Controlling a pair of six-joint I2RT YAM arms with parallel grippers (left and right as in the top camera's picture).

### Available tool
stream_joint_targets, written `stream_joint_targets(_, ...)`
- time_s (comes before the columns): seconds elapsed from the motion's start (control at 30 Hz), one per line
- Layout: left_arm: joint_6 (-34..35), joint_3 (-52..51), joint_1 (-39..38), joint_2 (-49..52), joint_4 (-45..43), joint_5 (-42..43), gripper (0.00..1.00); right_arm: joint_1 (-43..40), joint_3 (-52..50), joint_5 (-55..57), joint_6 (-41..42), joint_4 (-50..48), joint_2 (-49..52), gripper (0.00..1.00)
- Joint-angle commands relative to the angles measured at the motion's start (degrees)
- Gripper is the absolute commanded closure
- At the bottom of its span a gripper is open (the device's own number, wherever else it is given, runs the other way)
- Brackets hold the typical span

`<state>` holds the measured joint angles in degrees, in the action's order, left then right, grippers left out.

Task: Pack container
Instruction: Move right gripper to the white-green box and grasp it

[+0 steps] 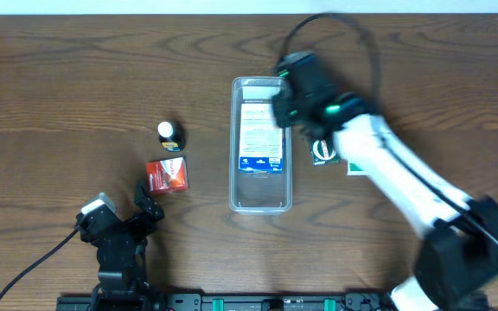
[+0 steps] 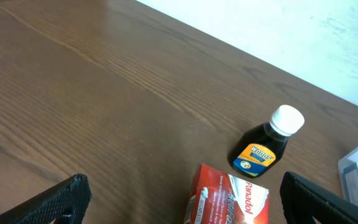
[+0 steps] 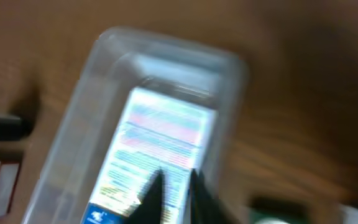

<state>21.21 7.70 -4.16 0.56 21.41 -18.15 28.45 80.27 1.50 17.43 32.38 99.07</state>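
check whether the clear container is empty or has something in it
Not empty: a white-and-blue box lies flat inside the container.

We find the container (image 1: 261, 199) lying lengthwise near the middle of the table (image 1: 59, 86), with a flat box (image 1: 260, 138) inside it toward its far end. To its left and well apart from it sit a small bottle (image 1: 169, 135) and, just in front of that, a carton (image 1: 167, 174), with the left gripper (image 1: 148, 200) nearer still. On the other side, the right gripper (image 1: 285, 102) hangs over the container's far right corner, and a small packet (image 1: 322, 152) lies just right of the container, partly under that arm.
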Motion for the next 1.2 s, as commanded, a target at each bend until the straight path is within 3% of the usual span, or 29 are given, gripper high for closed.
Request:
stream_joint_targets(0.0,0.50,-1.22,0.24,-0.22,0.13,-0.31,0.02,-6.12,-0.09,1.07,0.79,2.86,-7.15,0.62)
stream_joint_targets(0.03,0.50,-1.22,0.24,-0.22,0.13,-0.31,0.02,-8.46,-0.11,1.09,0.76,4.79,-8.35,0.50)
stream_joint_targets(0.13,0.50,-1.22,0.24,-0.22,0.13,-0.31,0.02,-14.01,-0.13,1.07,0.76,10.14,-9.05,0.30)
stream_joint_targets(0.3,0.50,-1.22,0.24,-0.22,0.15,-0.31,0.02,-19.76,-0.94,1.09,0.74,17.33,-5.09,0.13)
stream_joint_targets(0.5,0.50,-1.22,0.24,-0.22,0.13,-0.31,0.02,-20.65,-1.70,1.09,0.76,19.30,3.17,0.11)
stream_joint_targets(0.73,0.50,-1.22,0.24,-0.22,0.13,-0.31,0.02,-20.65,-1.70,1.09,0.79,19.91,12.26,0.21)
stream_joint_targets(0.97,0.50,-1.22,0.24,-0.22,0.13,-0.31,0.02,-20.65,-1.79,2.14,0.76,19.69,15.74,0.19)
stream_joint_targets(1.17,0.50,-1.22,0.24,-0.22,0.15,-0.31,0.02,-20.68,-4.22,2.19,0.79,17.62,16.20,0.27)
